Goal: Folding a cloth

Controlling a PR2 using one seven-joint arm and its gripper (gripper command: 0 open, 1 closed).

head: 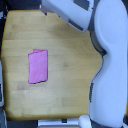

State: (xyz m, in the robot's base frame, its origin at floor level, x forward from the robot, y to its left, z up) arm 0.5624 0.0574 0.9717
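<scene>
The pink-magenta cloth [38,66] lies flat on the wooden tabletop [65,50], toward the exterior view's left. It forms a narrow upright rectangle, with a small lip showing along its top edge. A bulky white robot arm [107,60] runs down the exterior view's right side and across the top. The gripper itself does not show in this view. Nothing touches the cloth.
A dark strip [1,85] borders the table along the exterior view's left edge. A white rounded part [84,121] and a pale bar sit at the table's bottom edge. The arm covers the table's right portion.
</scene>
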